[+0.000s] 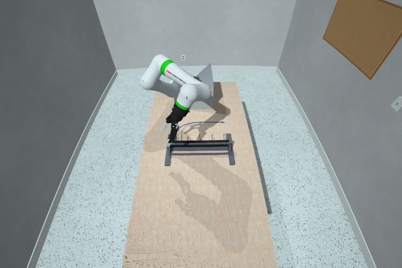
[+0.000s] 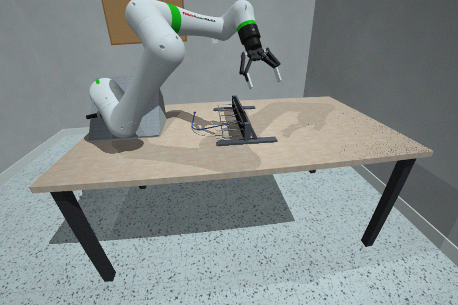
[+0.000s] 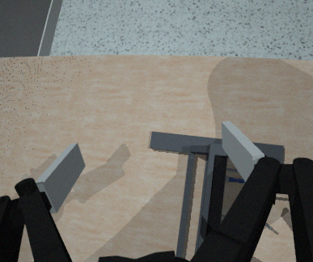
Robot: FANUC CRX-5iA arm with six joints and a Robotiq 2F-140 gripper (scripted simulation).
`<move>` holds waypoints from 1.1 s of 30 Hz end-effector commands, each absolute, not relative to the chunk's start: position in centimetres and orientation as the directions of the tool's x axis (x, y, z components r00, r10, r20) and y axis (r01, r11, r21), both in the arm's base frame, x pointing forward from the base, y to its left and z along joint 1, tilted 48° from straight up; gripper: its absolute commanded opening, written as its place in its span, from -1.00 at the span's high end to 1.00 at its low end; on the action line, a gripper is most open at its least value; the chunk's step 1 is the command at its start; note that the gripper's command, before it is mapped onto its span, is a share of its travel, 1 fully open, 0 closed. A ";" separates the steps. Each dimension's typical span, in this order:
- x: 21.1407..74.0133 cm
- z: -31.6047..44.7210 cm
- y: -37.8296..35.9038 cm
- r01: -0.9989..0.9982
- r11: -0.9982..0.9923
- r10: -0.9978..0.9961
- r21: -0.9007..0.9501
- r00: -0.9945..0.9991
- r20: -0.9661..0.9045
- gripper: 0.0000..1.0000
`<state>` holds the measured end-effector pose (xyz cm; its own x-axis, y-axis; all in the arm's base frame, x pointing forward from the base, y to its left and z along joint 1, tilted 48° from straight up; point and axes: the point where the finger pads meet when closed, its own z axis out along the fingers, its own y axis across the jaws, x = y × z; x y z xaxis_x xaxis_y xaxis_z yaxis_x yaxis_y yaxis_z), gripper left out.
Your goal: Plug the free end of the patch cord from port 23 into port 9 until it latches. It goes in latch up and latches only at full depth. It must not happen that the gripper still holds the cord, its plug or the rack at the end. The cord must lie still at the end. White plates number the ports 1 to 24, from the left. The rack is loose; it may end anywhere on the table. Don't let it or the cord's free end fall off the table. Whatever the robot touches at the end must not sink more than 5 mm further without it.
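Observation:
A dark grey rack (image 1: pixel 201 153) (image 2: pixel 258 139) (image 3: pixel 171 142) stands on the wooden table (image 1: pixel 194 209) (image 2: pixel 295 153) (image 3: pixel 123 101). A thin blue patch cord (image 1: pixel 194 122) (image 2: pixel 201 129) runs from one end of the rack and arcs over the table on the robot's side. Its free end (image 1: pixel 223 122) (image 2: pixel 194 112) lies on the table, apart from the rack. My gripper (image 1: pixel 166 134) (image 2: pixel 264 81) (image 3: pixel 150 145) is wide open and empty. It hangs well above the rack's end where the cord is plugged in. The port numbers are too small to read.
The robot's grey base block (image 1: pixel 204 76) (image 2: pixel 147 123) stands at the table's far end behind the cord. Several thin wire pegs stick out of the rack towards the robot. The table edge shows at the top of the wrist view.

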<state>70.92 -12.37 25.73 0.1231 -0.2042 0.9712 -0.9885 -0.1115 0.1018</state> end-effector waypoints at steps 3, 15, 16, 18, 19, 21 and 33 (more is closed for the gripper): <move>70.9 25.7 -12.3 -0.989 -0.112 -0.204 0.101 0.123 0.971 -1.00; 70.9 25.7 -12.3 -0.989 -0.112 -0.204 0.101 0.123 0.971 -1.00; 70.9 25.7 -12.3 -0.989 -0.112 -0.204 0.101 0.123 0.971 -1.00; 70.9 25.6 -12.3 -0.988 -0.113 -0.206 0.101 0.123 0.971 -1.00; 70.9 24.8 -11.8 -0.988 -0.117 -0.216 0.098 0.122 0.969 -1.00; 70.4 21.7 -10.1 -0.987 -0.133 -0.257 0.087 0.119 0.959 -1.00; 67.8 12.4 -5.0 -0.987 -0.154 -0.376 0.054 0.109 0.920 -1.00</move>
